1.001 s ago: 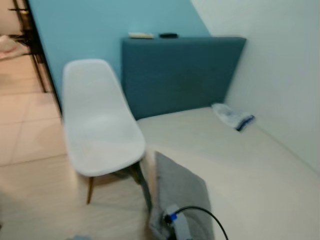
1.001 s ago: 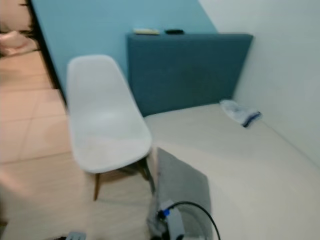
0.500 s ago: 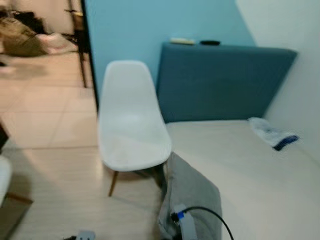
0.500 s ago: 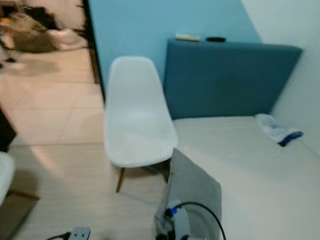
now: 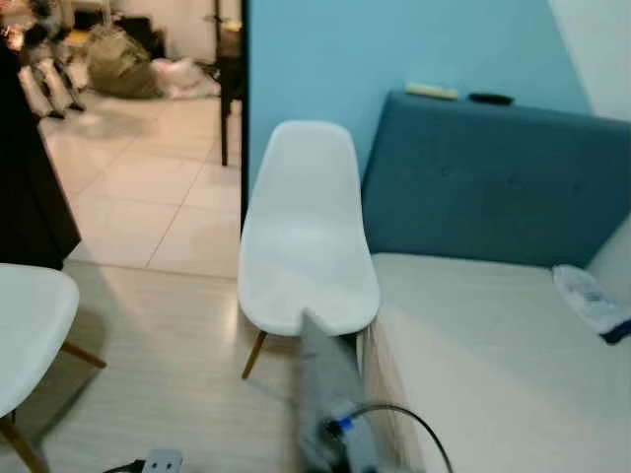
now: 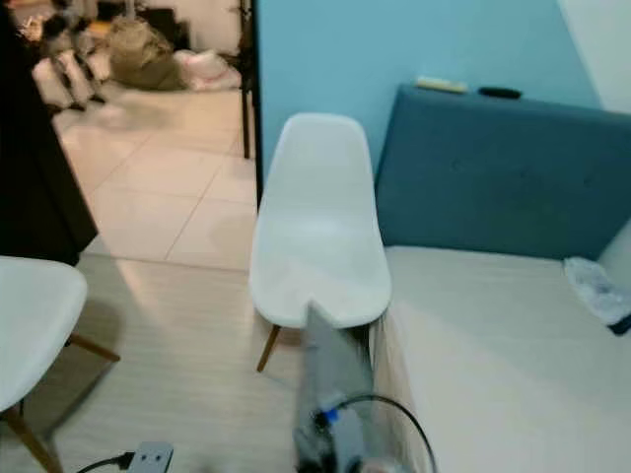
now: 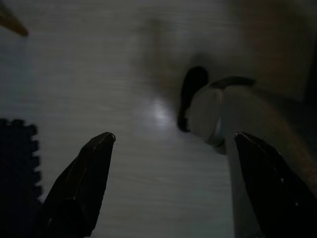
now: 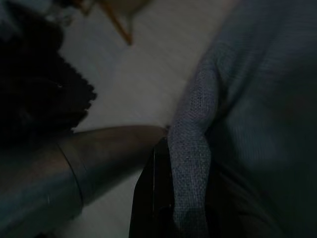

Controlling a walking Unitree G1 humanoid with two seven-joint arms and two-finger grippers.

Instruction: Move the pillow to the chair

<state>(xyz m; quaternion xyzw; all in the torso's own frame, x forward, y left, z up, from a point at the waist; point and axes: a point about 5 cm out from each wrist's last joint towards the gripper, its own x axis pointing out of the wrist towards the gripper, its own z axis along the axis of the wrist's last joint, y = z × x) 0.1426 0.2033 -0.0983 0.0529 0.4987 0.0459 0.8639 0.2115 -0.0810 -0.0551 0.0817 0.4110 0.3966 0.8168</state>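
Note:
The grey pillow (image 5: pixel 330 379) hangs edge-on in front of me, its top corner just before the front rim of the white chair (image 5: pixel 308 246). My right gripper (image 8: pixel 181 203) is shut on the pillow's (image 8: pixel 237 99) seamed edge, one black finger (image 8: pixel 151 198) pressed against the fabric. My right wrist with its blue plug and black cable (image 5: pixel 345 439) shows under the pillow at the bottom of the head view. My left gripper (image 7: pixel 177 136) hangs open above the pale wood floor, nothing between its fingers.
A cream bed (image 5: pixel 493 374) with a blue headboard (image 5: pixel 493 182) stands right of the chair; a plastic bag (image 5: pixel 592 301) lies on it. A second white chair (image 5: pixel 30 315) is at left. Part of my left arm shows over the floor. An open doorway is beyond.
The camera has turned left, so the chair and bed shifted right and a second chair came into view. The pillow, still held, now shows edge-on nearer the chair's seat.

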